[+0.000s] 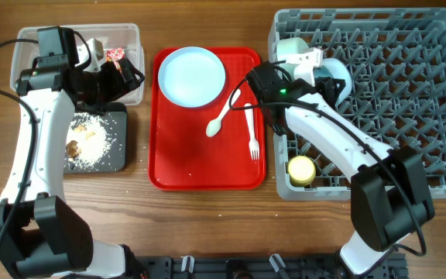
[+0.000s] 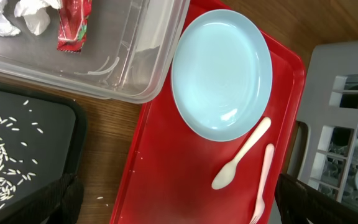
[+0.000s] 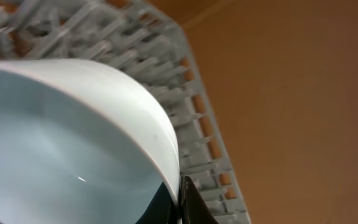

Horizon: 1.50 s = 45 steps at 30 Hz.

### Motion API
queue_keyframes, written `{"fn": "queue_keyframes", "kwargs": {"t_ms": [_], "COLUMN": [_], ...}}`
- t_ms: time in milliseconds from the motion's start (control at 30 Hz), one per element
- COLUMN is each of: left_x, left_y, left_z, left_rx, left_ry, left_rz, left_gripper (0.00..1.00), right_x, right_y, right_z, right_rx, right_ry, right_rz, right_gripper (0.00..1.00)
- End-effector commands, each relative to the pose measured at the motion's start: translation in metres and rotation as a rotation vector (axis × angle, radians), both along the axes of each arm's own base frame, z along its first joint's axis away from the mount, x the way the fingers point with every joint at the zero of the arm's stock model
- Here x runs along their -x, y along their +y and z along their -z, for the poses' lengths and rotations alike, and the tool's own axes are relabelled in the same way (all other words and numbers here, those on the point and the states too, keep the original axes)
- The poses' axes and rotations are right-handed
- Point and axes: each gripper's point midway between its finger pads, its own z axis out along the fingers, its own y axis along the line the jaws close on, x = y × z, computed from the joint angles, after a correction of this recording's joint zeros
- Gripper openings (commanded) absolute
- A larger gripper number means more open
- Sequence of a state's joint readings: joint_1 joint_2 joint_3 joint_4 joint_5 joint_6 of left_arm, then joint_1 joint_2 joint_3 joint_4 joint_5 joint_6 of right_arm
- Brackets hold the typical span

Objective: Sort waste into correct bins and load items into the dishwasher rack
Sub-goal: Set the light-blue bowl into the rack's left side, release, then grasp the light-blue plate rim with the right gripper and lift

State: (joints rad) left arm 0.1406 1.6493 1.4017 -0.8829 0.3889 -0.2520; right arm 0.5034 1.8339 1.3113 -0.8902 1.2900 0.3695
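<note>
Wooden tabletop lies under everything, and at its far right the right gripper (image 3: pixel 179 202) looks clamped on the rim of the pale blue bowl (image 3: pixel 61 143), one dark finger outside the wall and the other inside. That edge hold probably lets the bowl stand tilted among the pegs of the grey dishwasher rack (image 3: pixel 204 124). The mint-green bowl (image 1: pixel 291 48) sits just beside it in the far-left corner, and the yellow cup (image 1: pixel 301 169) stands in the near-left corner. Left of the rack, the red tray (image 1: pixel 169 155) bears the pale blue plate (image 1: pixel 191 75), white spoon (image 1: pixel 223 118) and white fork (image 1: pixel 253 136), not yet loaded. The left gripper (image 2: pixel 188 208) hangs with fingers wide apart and empty. It is over the clear tub (image 2: pixel 148 68), which holds the crumpled tissue (image 2: pixel 33 12) and red wrapper (image 2: pixel 73 28). The rice scraps (image 1: pixel 91 139) lie in the black tray (image 1: pixel 118 147) nearer.
</note>
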Motion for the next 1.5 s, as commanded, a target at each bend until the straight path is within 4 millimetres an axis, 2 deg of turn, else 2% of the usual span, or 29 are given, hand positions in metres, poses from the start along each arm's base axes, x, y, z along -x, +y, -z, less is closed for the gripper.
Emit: {"fn": "queue_keyframes", "kwargs": {"t_ms": [0,67,233,333,367,433,500,567,633,833,933,1000,1067,1133,1233,1333,1400,1467], "left_x": [-0.003,-0.003,-0.003,-0.003,-0.003,-0.003,-0.003,-0.003,-0.003,-0.003,-0.003,-0.003,-0.003,-0.003,-0.003,-0.003,-0.003,-0.003], "left_y": [0.003,0.003,0.003,0.003,0.003,0.003,0.003,0.003,0.003,0.003,0.003,0.003,0.003,0.003,0.003,0.003,0.003,0.003], "left_z": [-0.009,-0.009,-0.009,-0.009,-0.009,-0.009,-0.009,-0.009,-0.009,-0.009,-0.009,-0.009,-0.009,-0.009,-0.009,-0.009,-0.009,-0.009], "left_rx": [-0.013,-0.013,-0.013,-0.013,-0.013,-0.013,-0.013,-0.013,-0.013,-0.013,-0.013,-0.013,-0.013,-0.013,-0.013,-0.013,-0.013,-0.013], "left_ry": [-0.030,-0.030,-0.030,-0.030,-0.030,-0.030,-0.030,-0.030,-0.030,-0.030,-0.030,-0.030,-0.030,-0.030,-0.030,-0.030,-0.030,-0.030], "left_rz": [0.002,0.002,0.002,0.002,0.002,0.002,0.002,0.002,0.002,0.002,0.002,0.002,0.002,0.002,0.002,0.002,0.002,0.002], "left_gripper": [1.00,1.00,1.00,1.00,1.00,1.00,1.00,1.00,1.00,1.00,1.00,1.00,1.00,1.00,1.00,1.00,1.00,1.00], "right_x": [0.004,0.007,0.014,0.018,0.019,0.021,0.023,0.023,0.024,0.018,0.008,0.003,-0.005,-0.018,-0.036,-0.053,-0.063,-0.063], "right_y": [0.027,0.037,0.054,0.072,0.078,0.095,0.109,0.121,0.133,0.165,0.192,0.219,0.233,0.238,0.246,0.259,0.266,0.276], "right_z": [0.043,0.050,0.053,0.059,0.061,0.063,0.060,0.052,0.043,0.001,-0.023,-0.036,-0.039,-0.034,-0.010,0.021,0.053,0.079], "right_rx": [-0.158,-0.198,-0.193,-0.227,-0.253,-0.329,-0.406,-0.485,-0.547,-0.740,-0.859,-0.970,-1.056,-1.145,-1.289,-1.361,-1.414,-1.467], "right_ry": [0.201,0.229,0.258,0.308,0.324,0.361,0.378,0.375,0.389,0.316,0.244,0.208,0.153,0.077,-0.006,-0.044,-0.053,-0.017], "right_rz": [-0.097,-0.121,-0.168,-0.224,-0.242,-0.291,-0.332,-0.368,-0.423,-0.542,-0.638,-0.734,-0.748,-0.683,-0.532,-0.453,-0.371,-0.325], "right_gripper": [0.04,0.04,0.04,0.49,0.61,0.67,0.77,0.82,0.83,0.93,0.97,0.97,0.91,0.87,0.82,0.76,0.70,0.68]}}
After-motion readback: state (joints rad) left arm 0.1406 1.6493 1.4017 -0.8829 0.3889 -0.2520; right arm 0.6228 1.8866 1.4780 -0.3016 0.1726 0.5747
